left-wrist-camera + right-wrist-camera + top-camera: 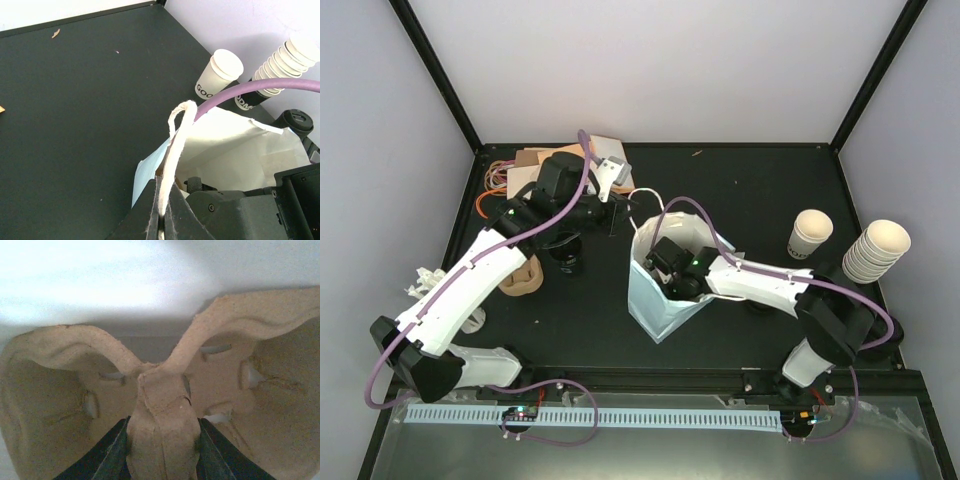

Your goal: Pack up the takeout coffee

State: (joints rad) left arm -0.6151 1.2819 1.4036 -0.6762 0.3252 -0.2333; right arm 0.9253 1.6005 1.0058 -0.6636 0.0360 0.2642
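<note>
Two grippers are engaged: left gripper [161, 217] is pinching bag handle [176, 145]; right gripper [161, 455] is clasping carrier ridge [162, 410], seemingly inside bag [655, 305], walls crowding close.

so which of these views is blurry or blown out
right wrist: soft all over, pulp carrier too close to focus, bag wall behind it blown out white; left wrist: sharp on the bag handle and the lone cup; top external: even light, sharp, no glare on the table

End effector [162, 457] pinches centre ridge of pulp carrier [240, 325].
</note>
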